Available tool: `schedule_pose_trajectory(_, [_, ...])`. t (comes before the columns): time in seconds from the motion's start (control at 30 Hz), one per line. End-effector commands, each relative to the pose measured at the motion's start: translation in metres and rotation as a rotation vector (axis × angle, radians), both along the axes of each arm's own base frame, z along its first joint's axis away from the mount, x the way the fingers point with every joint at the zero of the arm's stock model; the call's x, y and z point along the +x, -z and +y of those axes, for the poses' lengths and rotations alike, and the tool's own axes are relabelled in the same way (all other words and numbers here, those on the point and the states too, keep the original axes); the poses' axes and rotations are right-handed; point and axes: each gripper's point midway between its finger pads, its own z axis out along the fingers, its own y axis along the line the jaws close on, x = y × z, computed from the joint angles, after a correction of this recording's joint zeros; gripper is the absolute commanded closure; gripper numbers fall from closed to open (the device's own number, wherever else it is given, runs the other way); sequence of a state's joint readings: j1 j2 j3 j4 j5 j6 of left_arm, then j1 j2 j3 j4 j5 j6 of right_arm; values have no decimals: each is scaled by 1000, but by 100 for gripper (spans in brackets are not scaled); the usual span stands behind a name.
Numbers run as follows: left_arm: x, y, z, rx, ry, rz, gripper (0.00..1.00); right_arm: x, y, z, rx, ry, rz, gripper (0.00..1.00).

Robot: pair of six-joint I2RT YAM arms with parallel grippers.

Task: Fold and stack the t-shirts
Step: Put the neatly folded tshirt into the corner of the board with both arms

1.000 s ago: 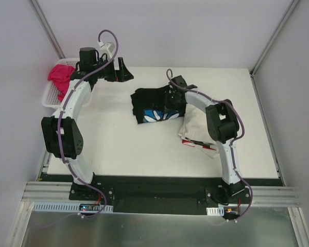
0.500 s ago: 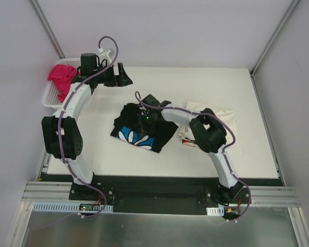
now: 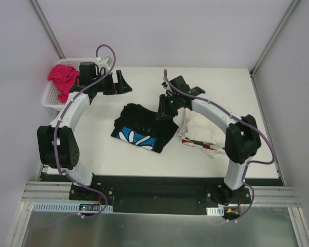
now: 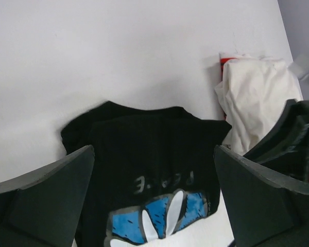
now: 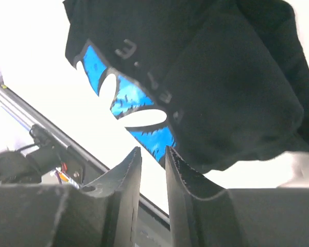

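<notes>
The black tee [image 3: 142, 129] lies roughly folded on the white table [image 3: 221, 82] just to the left of the cream pile [image 3: 203, 128]; whether the two cloths touch cannot be told. Its white daisy on a blue patch [image 3: 136, 138] faces up on the side away from that pile. The cloth looks thin, limp and light, matte, with soft rounded folds, so it would likely sag and drag from any single hold; a hem corner or a shoulder seam seems the better place to pinch than the thick middle. The right gripper [image 5: 153, 150] hangs over the tee's edge nearest the cream pile, its dark ridged fingers a narrow slit apart with nothing between them. The left gripper [image 3: 123, 82], well left of the cream pile and farther back, stands spread wide and empty. A pink tee [image 3: 62, 77] sits crumpled in a white mesh basket [image 3: 50, 98], far left of the pile
</notes>
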State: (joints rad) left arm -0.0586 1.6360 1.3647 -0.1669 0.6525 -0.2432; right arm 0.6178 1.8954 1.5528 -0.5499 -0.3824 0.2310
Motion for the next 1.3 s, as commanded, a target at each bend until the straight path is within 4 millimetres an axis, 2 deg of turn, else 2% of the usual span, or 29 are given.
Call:
schedule_pose_trajectory(0.0, [-28,-17,-18,-17,-3,-36,1,-29,-30,-32,-36,-30,-60,72])
schedule_pose_trajectory(0.03, [-36,-15,-29,-21,10,-22,1,-33,-37,-39,-33,-24,-80,70])
schedule_pose_trajectory(0.07, [-42,-12,-34,-22,12,-6,1,-44,-23,-49,-60,-22,-49,69])
schedule_pose_trajectory(0.13, [-60,-6,-41,-29,27,26,1,-56,-22,-62,-68,-18,-62,64])
schedule_pose_trajectory(0.17, [-71,0,-44,-23,41,56,1,-66,-6,-72,-96,-12,-47,61])
schedule_pose_trajectory(0.2, [-81,5,-43,-16,44,73,1,-71,1,-77,-100,-7,-47,59])
schedule_pose_trajectory(0.23, [-87,10,-40,0,50,80,1,-75,-4,-82,-88,0,-78,49])
schedule_pose_trajectory(0.27, [-91,14,-37,19,49,89,1,-75,1,-85,-87,7,-92,46])
schedule_pose_trajectory(0.3, [-99,19,-33,45,48,118,1,-84,15,-93,-107,8,-65,39])
schedule_pose_trajectory(0.37, [-104,20,-32,73,81,113,1,-88,20,-97,-100,11,-71,36])
schedule_pose_trajectory(0.47, [-97,18,-31,111,120,107,1,-96,35,-97,-87,12,-36,35])
schedule_pose_trajectory(0.5, [-85,15,-31,129,127,96,1,-96,37,-95,-79,12,-34,35])
schedule_pose_trajectory(0.57, [-76,19,-26,165,132,131,1,-96,44,-91,-59,18,-24,34])
schedule_pose_trajectory(0.6, [-64,19,-27,168,145,138,1,-96,48,-89,-54,20,-8,34])
schedule_pose_trajectory(0.73, [-40,25,-10,192,103,165,1,-93,53,-77,-23,12,13,34])
schedule_pose_trajectory(0.9, [-22,40,16,208,22,213,1,-87,65,-71,-10,16,15,33])
schedule_pose_trajectory(1.1, [-22,60,33,209,-16,276,1,-86,92,-70,-18,27,40,29])
schedule_pose_trajectory(1.27, [-32,78,32,186,16,329,1,-83,108,-69,-26,37,41,27])
